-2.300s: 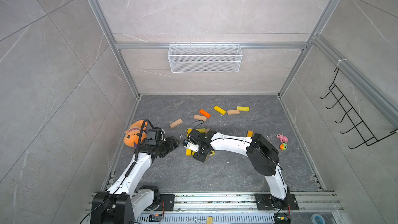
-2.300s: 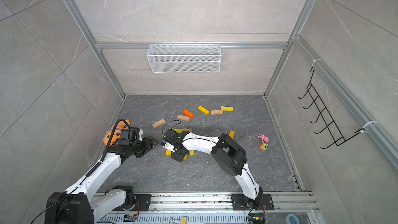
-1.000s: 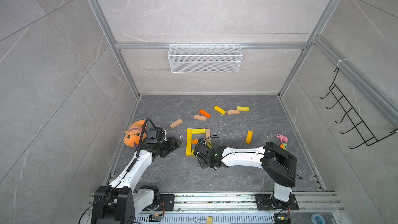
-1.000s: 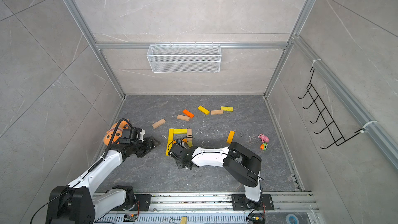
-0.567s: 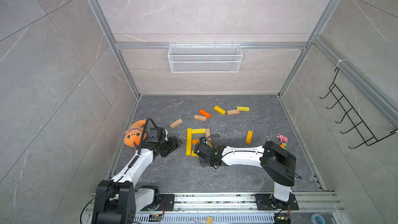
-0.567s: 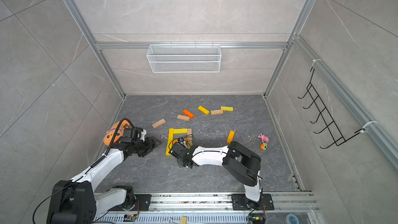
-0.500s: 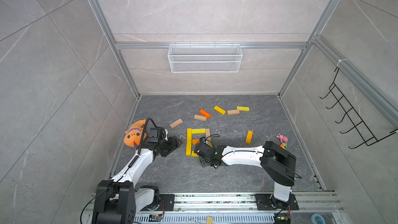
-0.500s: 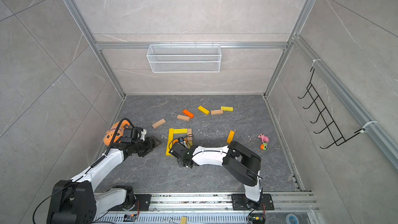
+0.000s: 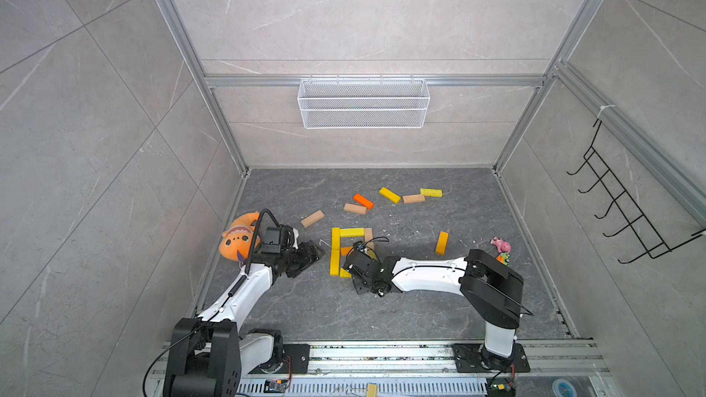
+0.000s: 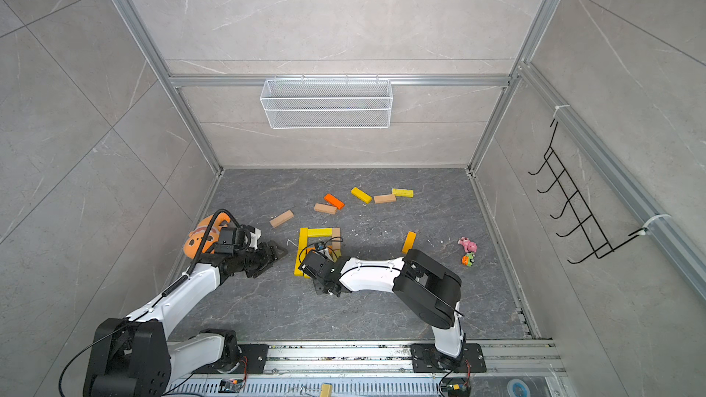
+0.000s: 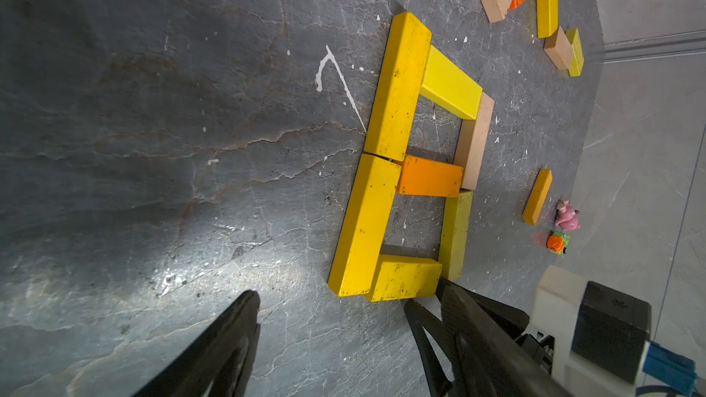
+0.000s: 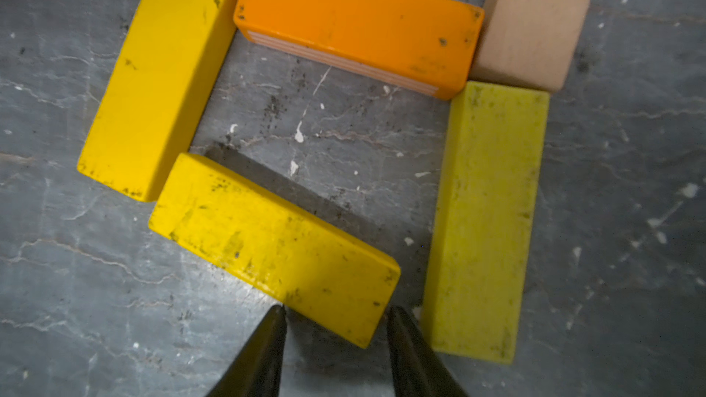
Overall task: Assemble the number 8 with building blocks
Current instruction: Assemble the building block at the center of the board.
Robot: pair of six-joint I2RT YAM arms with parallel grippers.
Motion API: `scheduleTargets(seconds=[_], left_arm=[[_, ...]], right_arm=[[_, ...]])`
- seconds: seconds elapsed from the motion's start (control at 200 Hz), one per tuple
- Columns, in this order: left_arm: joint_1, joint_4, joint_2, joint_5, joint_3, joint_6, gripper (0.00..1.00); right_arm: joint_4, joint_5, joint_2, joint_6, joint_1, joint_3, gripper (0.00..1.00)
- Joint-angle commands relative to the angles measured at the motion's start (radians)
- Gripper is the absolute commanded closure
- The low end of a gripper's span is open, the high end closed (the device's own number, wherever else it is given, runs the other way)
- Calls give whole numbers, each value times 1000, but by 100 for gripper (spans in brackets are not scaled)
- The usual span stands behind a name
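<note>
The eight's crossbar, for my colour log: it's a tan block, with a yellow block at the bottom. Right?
No. The crossbar is orange, not tan, as the right wrist view shows; a yellow block does lie at the bottom.

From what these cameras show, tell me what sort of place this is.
Probably a robot test cell: an aluminium frame holds grey panels around the floor, the left arm and right arm stand on one rail, and a wire basket hangs at the back.
</note>
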State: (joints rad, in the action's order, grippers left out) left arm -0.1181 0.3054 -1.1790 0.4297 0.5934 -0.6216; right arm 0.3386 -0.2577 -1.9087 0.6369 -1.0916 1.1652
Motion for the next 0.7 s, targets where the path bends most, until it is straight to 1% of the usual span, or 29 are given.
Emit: scheduleTargets(seconds=[0.0, 0.21, 0.374, 0.694], left_arm=[[-5, -25, -5, 25, -2, -7, 22], [-6, -28, -9, 26, -1, -7, 22], [-6, -28, -7, 24, -7, -4, 22], [-6, -26, -10, 24, -2, -4, 22]], right_arm=[[-3, -3, -27, 20, 2, 30, 52], [-7, -5, -42, 35, 3, 46, 52], [0, -12, -53, 45, 2, 62, 49], [3, -18, -57, 45, 9, 67, 49]])
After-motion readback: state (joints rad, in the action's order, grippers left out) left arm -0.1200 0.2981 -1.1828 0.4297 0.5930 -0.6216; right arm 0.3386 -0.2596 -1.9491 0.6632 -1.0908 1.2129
